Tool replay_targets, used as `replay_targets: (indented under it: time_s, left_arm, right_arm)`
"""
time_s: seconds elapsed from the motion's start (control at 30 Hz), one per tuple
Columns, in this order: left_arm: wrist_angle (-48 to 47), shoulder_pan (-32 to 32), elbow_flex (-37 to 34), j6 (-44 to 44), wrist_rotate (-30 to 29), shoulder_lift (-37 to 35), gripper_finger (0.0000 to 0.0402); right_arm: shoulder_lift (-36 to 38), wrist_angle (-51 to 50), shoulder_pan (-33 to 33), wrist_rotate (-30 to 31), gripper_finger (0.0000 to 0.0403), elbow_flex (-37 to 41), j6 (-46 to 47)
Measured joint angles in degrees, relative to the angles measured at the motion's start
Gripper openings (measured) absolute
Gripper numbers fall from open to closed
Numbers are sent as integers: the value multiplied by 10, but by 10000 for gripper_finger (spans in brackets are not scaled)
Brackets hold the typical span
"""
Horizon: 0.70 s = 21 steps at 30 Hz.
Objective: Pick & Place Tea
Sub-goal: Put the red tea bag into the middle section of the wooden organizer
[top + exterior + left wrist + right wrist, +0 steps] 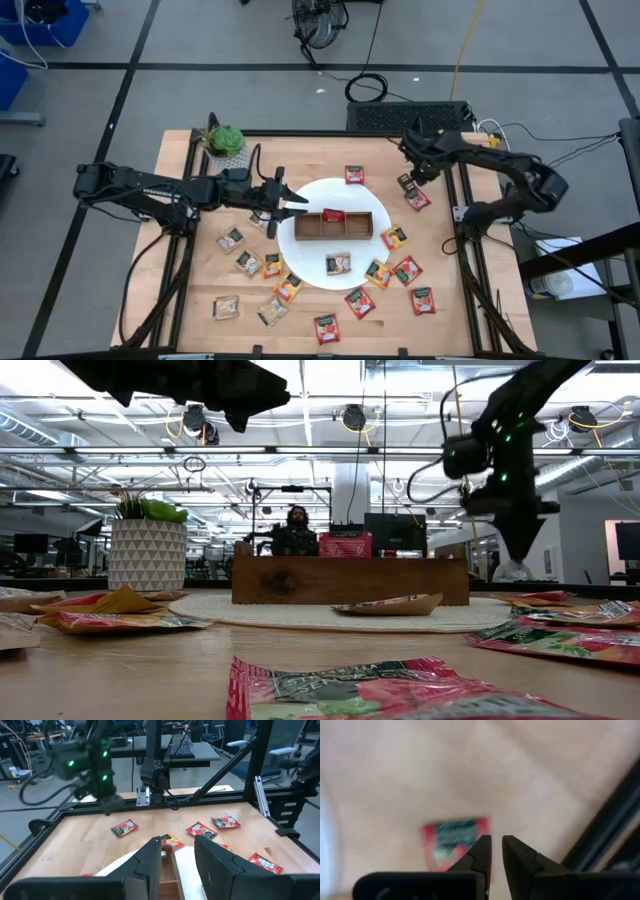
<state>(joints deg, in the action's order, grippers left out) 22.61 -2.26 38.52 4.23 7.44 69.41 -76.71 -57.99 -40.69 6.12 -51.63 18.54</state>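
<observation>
Tea sachets in red, orange and pale beige lie scattered flat on the wooden table, such as a red sachet (355, 175) and an orange one (393, 237). One red sachet (333, 215) lies in the brown wooden tray (347, 230), which stands on the round white plate (310, 265). My right gripper (496, 845) points down above a red sachet (452, 845) at the table's right, clear of it. Its fingers are shut to a sliver, with nothing between them. My left gripper (177, 850) hovers open and empty at the tray's left end.
A potted plant (225, 142) stands at the far left corner. Several sachets crowd the near half of the table, one (400, 695) close to the near edge. Black frame rails (470, 250) run along the table's sides. A person (296, 530) sits beyond the table.
</observation>
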Motion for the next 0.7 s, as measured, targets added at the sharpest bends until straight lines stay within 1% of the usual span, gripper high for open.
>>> replay_targets:
  time_s: [0.1, 0.23, 0.37, 0.47, 0.57, 0.7]
  left_arm:
    - [0, 0, 0, 0, 0, 0, 122]
    - [0, 0, 0, 0, 0, 0, 122]
    - [0, 0, 0, 0, 0, 0, 122]
    - [0, 0, 0, 0, 0, 0, 122]
    - [0, 0, 0, 0, 0, 0, 122]
    - [0, 0, 0, 0, 0, 0, 122]
  right_arm:
    - [41, -4, 27, -25, 63, 13, 6]
    - [71, 1, 66, -34, 126, 53, 48]
    - [77, 39, 94, -35, 194, 106, 90]
    - [77, 82, 108, -35, 234, 144, 100]
    - [77, 131, 112, -35, 255, 179, 114]
    - [79, 181, 112, -47, 259, 214, 125]
